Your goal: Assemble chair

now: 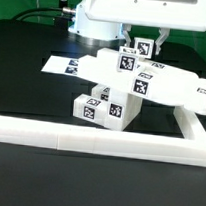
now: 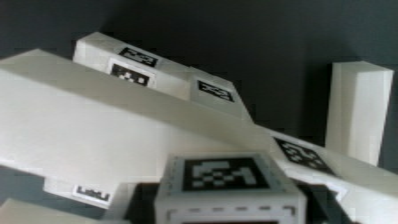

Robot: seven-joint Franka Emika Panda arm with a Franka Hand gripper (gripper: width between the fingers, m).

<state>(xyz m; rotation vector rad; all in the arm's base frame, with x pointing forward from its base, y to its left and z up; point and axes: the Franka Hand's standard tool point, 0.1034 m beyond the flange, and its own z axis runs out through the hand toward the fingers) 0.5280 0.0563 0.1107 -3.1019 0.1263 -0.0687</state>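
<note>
We find the gripper (image 1: 142, 44) pinching a small cube (image 1: 127, 63) atop a tilted slab (image 1: 157, 87); chair mostly assembled, most parts joined.

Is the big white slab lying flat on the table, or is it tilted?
Tilted. In the exterior view the big white slab slopes, resting on the small white cubes below it; its end on the exterior view's right sits lower.

long white L-shaped border rail (image 1: 98, 142) along front and right of black table (image 1: 22, 85); flat white marker board (image 1: 66, 64) behind.
</note>
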